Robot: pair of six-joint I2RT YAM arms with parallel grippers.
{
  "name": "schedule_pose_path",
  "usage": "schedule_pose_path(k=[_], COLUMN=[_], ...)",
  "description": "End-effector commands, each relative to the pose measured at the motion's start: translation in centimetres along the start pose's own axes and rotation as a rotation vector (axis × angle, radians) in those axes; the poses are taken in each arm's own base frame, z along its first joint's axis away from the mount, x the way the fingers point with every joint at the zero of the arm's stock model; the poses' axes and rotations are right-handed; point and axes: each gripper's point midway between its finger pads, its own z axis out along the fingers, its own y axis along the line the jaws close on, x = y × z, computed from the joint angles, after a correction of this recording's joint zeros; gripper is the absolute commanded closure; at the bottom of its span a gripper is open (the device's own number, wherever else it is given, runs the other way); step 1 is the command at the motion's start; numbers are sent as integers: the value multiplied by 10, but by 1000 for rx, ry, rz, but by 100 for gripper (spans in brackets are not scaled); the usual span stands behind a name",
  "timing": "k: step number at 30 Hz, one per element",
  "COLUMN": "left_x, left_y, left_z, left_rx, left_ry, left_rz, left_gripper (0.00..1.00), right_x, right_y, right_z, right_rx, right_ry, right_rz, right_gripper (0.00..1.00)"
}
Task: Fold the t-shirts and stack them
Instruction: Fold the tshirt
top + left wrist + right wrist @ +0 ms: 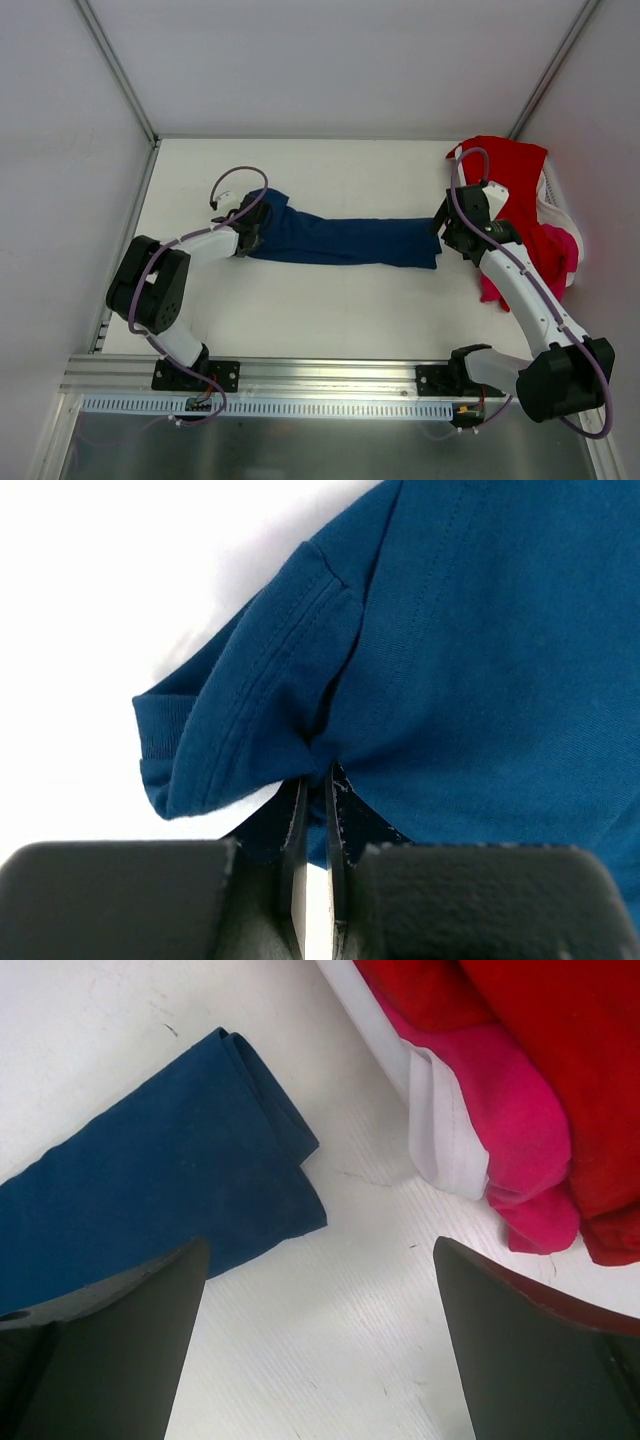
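The navy blue t-shirt point(345, 241) lies stretched in a long strip across the middle of the table. My left gripper point(248, 236) is shut on a pinch of its cloth at the left end, by a sleeve hem point(250, 700). My right gripper point(442, 232) hovers open over bare table just past the shirt's folded right end point(200, 1160), holding nothing. A red t-shirt point(515, 175) and a bright pink t-shirt point(555, 250) are heaped at the right. In the right wrist view the pink t-shirt point(500, 1120) and the red t-shirt point(570, 1050) lie beyond the fingers.
A white plastic basket point(556, 205) stands at the right edge under the red and pink shirts, its rim point(375, 1030) close to my right gripper. White enclosure walls ring the table. The arm bases sit on an aluminium rail point(330, 375) at the near edge.
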Motion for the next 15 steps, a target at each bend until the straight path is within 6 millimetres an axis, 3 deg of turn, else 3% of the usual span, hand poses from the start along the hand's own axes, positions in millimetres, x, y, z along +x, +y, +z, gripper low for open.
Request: schedule_pose_path(k=[1, 4, 6, 7, 8, 9, 10, 13, 14, 15], left_x=[-30, -53, -77, -70, -79, -99, -94, -118, -141, -134], left_y=[-2, -14, -34, -45, -49, -66, -74, -108, -126, -135], left_z=[1, 2, 1, 9, 15, 14, 27, 46, 44, 62], left_rx=[-21, -2, 42, 92, 113, 159, 169, 233, 276, 280], left_ry=[-76, -99, -115, -50, -33, -51, -13, -12, -46, -20], left_rz=[6, 60, 63, 77, 68, 46, 57, 54, 47, 63], left_gripper=[100, 100, 100, 100, 100, 100, 100, 100, 100, 100], right_x=[-2, -2, -5, -5, -6, -7, -8, -9, -10, -10], right_y=[-6, -4, -3, -3, -3, -3, -3, -6, -7, -9], right_z=[-4, -4, -5, -5, -5, -6, -6, -6, -8, -9], right_rx=[10, 7, 1, 2, 2, 4, 5, 17, 17, 20], right_ry=[-20, -18, -24, -21, -24, -29, -32, -36, -40, -43], right_rz=[-17, -18, -16, -18, -19, -18, -23, -36, -38, -38], right_gripper=[0, 1, 1, 1, 1, 1, 1, 1, 0, 1])
